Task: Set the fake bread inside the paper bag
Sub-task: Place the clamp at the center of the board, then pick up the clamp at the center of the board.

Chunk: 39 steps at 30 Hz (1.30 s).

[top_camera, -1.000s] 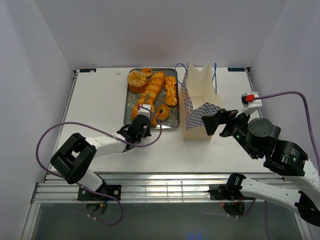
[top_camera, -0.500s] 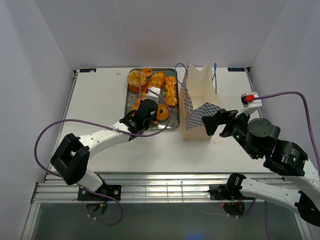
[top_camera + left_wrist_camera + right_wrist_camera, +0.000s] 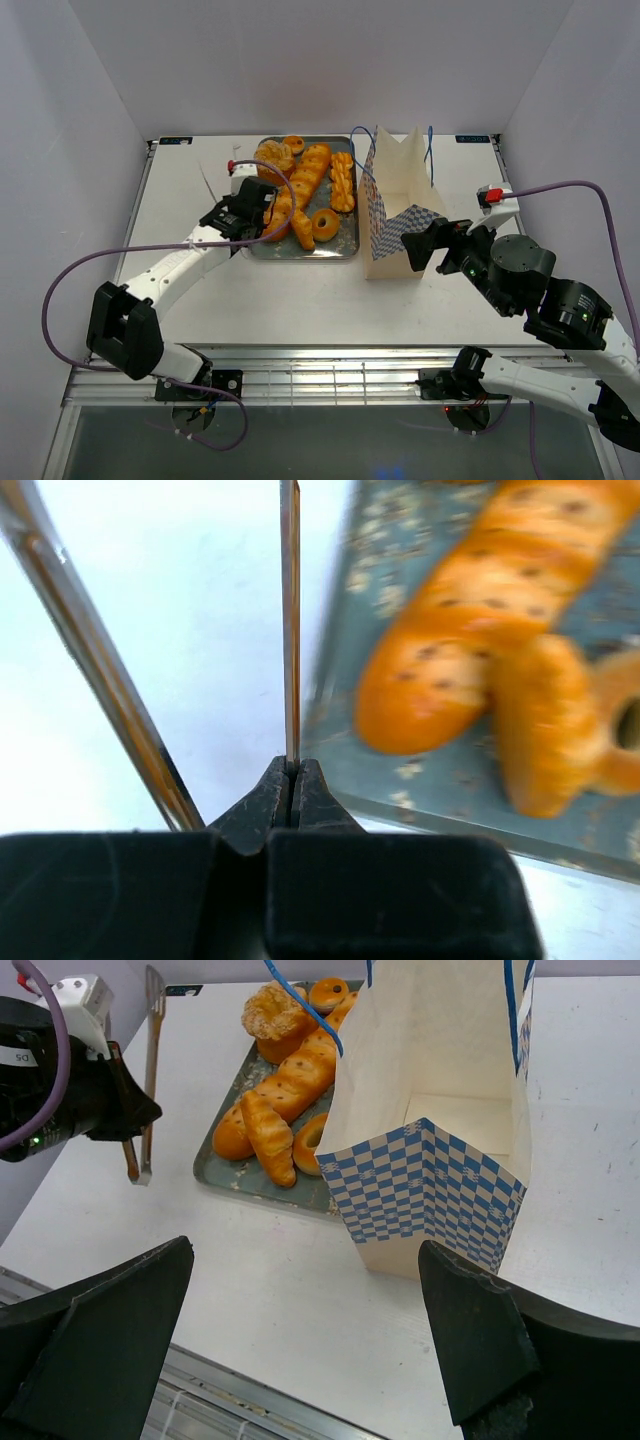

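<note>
The fake bread lies on a grey tray [image 3: 340,246]: a long baguette [image 3: 300,185], a croissant [image 3: 302,228], a ring donut [image 3: 325,224], a twisted stick [image 3: 342,182], a cupcake [image 3: 272,160] and a small tart [image 3: 293,143]. The paper bag [image 3: 400,200] stands upright and open just right of the tray. Left of the tray, my left gripper [image 3: 232,205] is shut on one arm of metal tongs [image 3: 290,630], whose other arm splays out to the left. My right gripper [image 3: 305,1250] hangs wide open in front of the bag [image 3: 440,1190], holding nothing.
The tongs [image 3: 152,1020] reach toward the back of the white table, beside the tray's left edge. Blue cord handles [image 3: 300,1010] droop over the bag's mouth. White walls close in the table on three sides.
My left gripper swung from the tray's near edge across the tray to its left side, and its jaws closed. The right arm stayed where it was.
</note>
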Each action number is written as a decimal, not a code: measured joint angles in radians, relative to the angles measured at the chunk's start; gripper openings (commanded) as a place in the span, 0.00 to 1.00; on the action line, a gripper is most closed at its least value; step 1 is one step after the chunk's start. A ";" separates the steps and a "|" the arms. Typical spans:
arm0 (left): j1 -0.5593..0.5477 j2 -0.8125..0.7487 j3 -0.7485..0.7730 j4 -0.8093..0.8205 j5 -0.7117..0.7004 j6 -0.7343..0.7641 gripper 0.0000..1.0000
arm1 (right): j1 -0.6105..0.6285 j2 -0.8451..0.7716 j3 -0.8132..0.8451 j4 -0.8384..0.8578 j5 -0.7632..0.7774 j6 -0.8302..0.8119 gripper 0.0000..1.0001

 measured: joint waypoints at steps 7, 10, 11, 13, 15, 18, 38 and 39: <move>0.188 -0.077 -0.145 -0.131 0.050 -0.116 0.00 | 0.000 -0.001 -0.006 0.005 -0.016 -0.002 0.99; 0.221 -0.071 -0.224 -0.146 0.077 -0.140 0.00 | 0.000 0.000 -0.008 0.007 -0.026 -0.003 0.99; 0.224 -0.063 -0.238 -0.154 0.083 -0.145 0.00 | 0.000 0.000 -0.008 0.008 -0.029 -0.003 0.99; 0.227 -0.037 -0.246 -0.158 0.095 -0.150 0.00 | 0.000 -0.001 -0.009 0.010 -0.037 -0.003 0.99; 0.228 0.007 -0.246 -0.146 0.097 -0.150 0.00 | 0.000 -0.001 -0.011 0.013 -0.045 -0.003 0.99; 0.230 0.085 -0.245 -0.127 0.117 -0.144 0.13 | 0.000 -0.007 -0.025 0.021 -0.053 -0.003 0.99; 0.230 -0.169 -0.335 -0.025 0.143 -0.114 0.88 | 0.000 -0.041 -0.076 0.047 -0.094 -0.026 0.99; 0.230 -0.183 -0.338 -0.032 0.134 -0.128 0.89 | 0.000 -0.042 -0.076 0.047 -0.097 -0.028 0.99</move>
